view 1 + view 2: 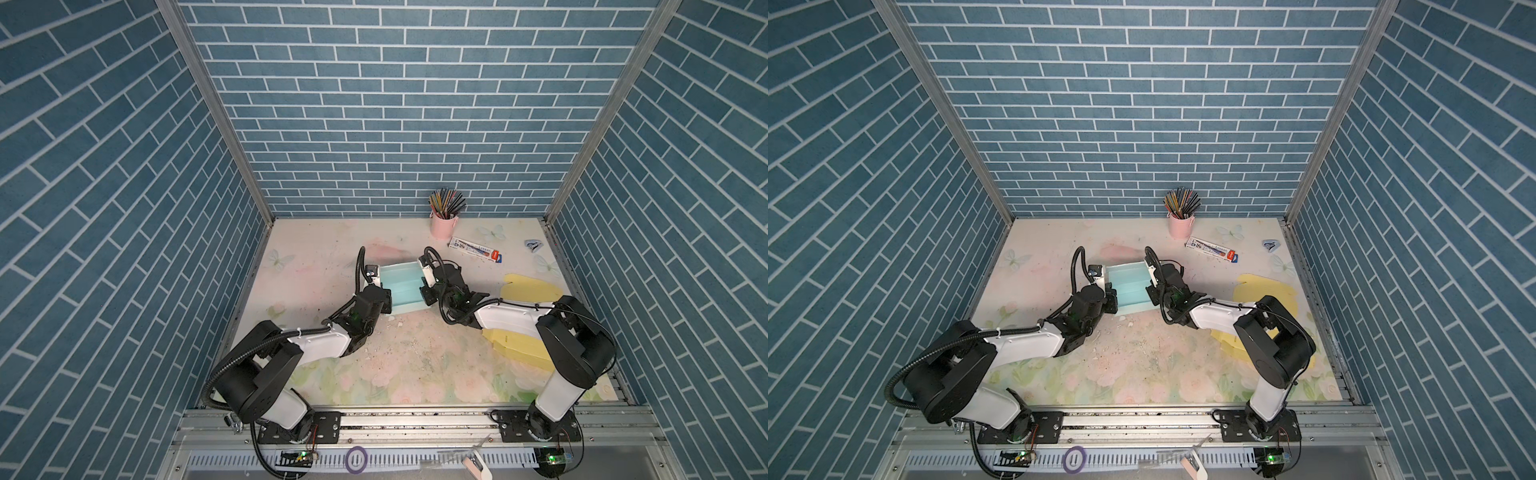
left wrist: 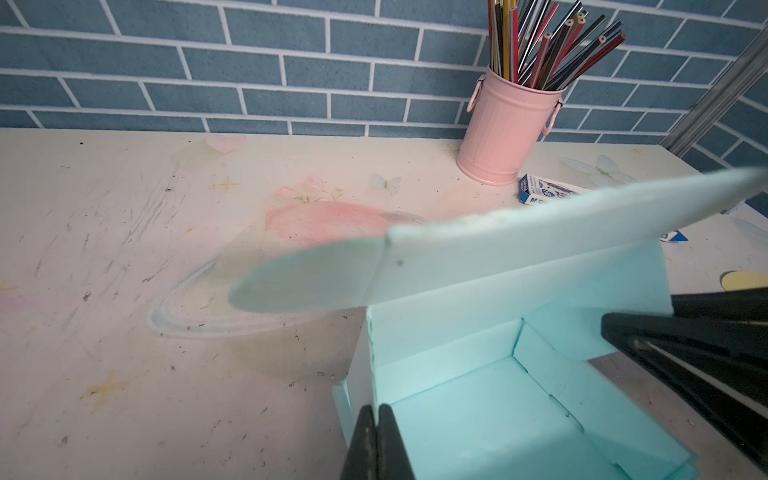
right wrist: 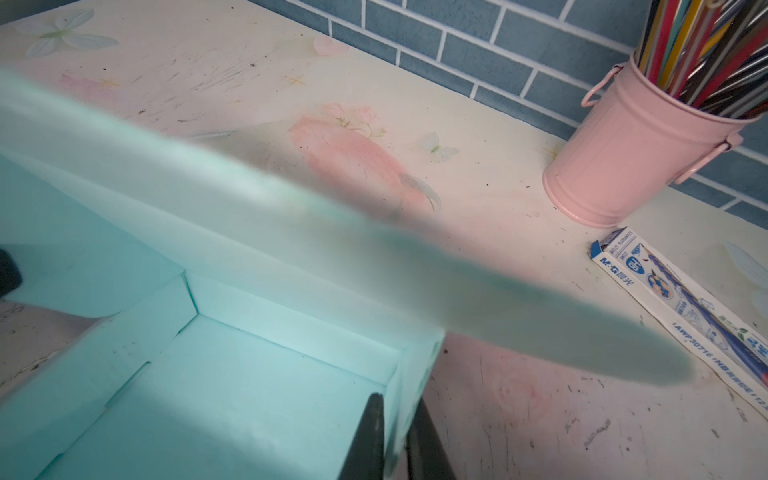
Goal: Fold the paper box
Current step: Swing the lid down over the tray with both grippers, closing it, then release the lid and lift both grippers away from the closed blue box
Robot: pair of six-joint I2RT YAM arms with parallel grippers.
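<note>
The left end effector (image 2: 377, 409) has its two black fingers drawn almost together. They pinch the left side wall of the paper box (image 2: 478, 415), one finger inside the wall and one outside. The right end effector (image 3: 397, 411) is likewise nearly closed, with only the thickness of the card between its fingers, and it grips the opposite, right side wall. In the left wrist view the right end effector also shows as a dark shape at the far side of the box.

In both top views the pale turquoise box stands directly between the two end effectors, on the tabletop (image 1: 415, 365), toward the back and near the middle, with its open side up. Its floor and inner folds show in both wrist views. A long flap (image 2: 540, 232) rises from the far wall, and its rounded ends reach out past the side walls. In the right wrist view this flap is blurred.

A pink bucket (image 1: 444, 226) stands against the back wall, well apart from the box and to its right. It holds a fanned bunch of coloured pencils (image 1: 446, 203), standing on end. A pencil carton (image 1: 478, 250) lies flat just beside the bucket. A yellow sheet (image 1: 528, 291) lies flat at the right of the tabletop, partly under the right arm.
</note>
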